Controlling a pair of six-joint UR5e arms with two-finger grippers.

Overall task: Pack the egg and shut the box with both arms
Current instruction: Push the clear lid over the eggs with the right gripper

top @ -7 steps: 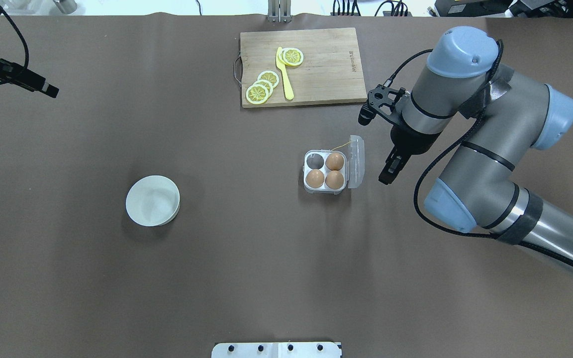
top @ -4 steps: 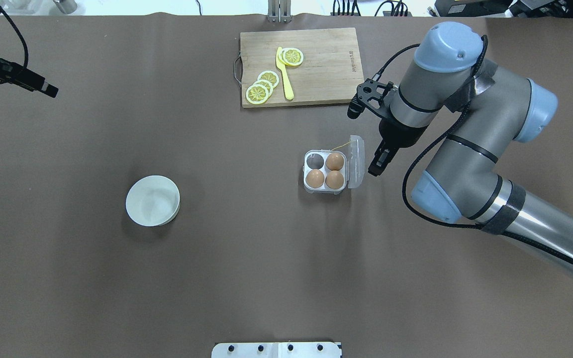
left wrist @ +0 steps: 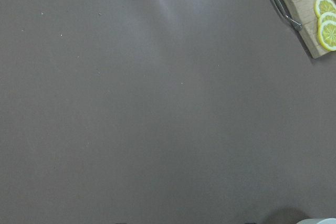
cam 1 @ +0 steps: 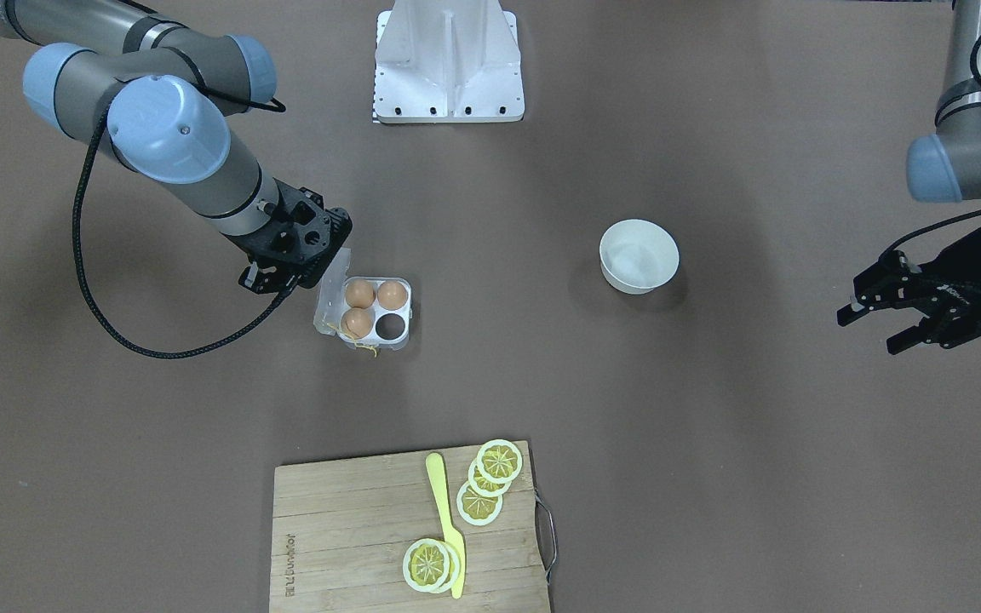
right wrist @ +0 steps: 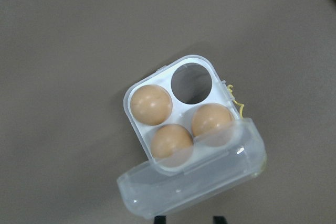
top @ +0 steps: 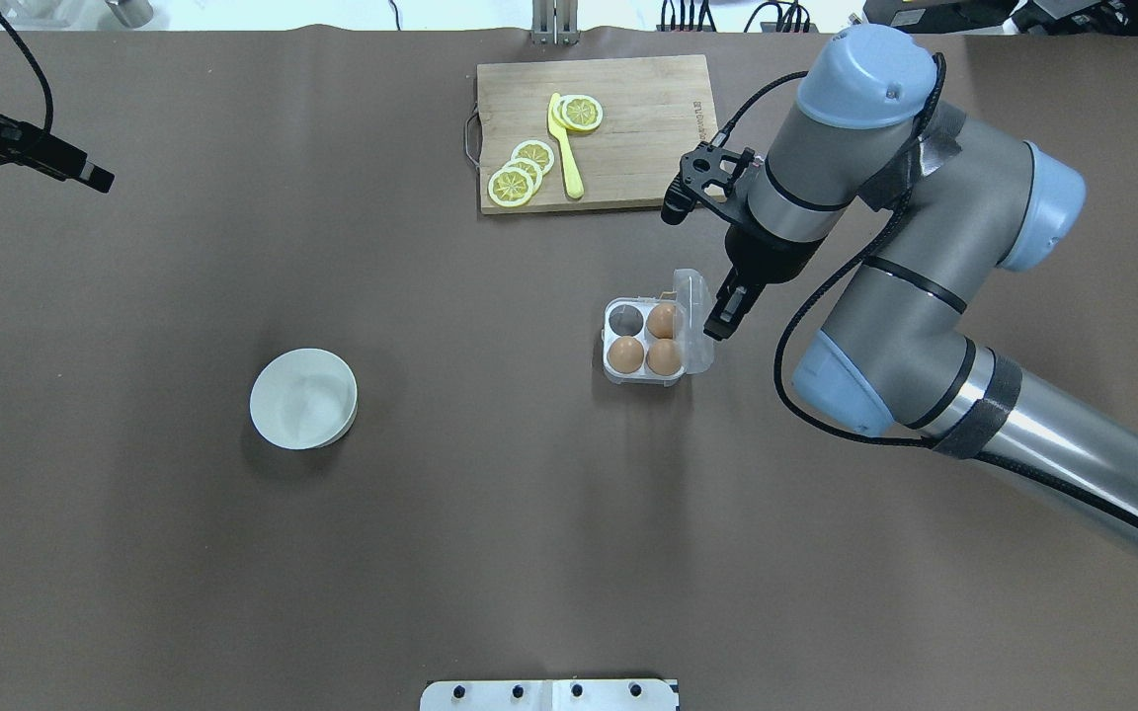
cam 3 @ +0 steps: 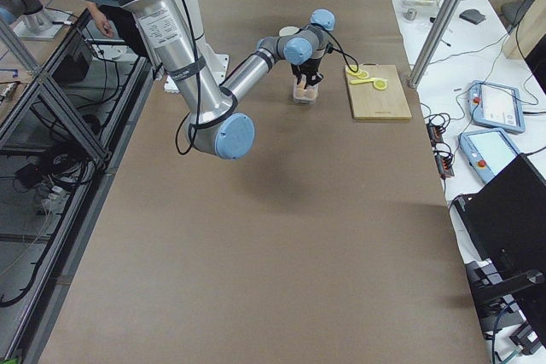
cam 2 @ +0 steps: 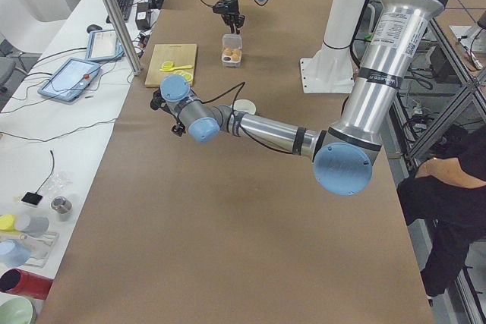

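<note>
Just beside right gripper (top: 723, 320), box lid (top: 693, 312).

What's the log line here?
box: three eggs, one cell empty, lid half-raised | right gripper: partly closed, at lid | left gripper: open, away

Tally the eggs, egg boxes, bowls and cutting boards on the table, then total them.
Eggs: 3
Egg box: 1
Bowl: 1
Cutting board: 1
Total: 6
</note>
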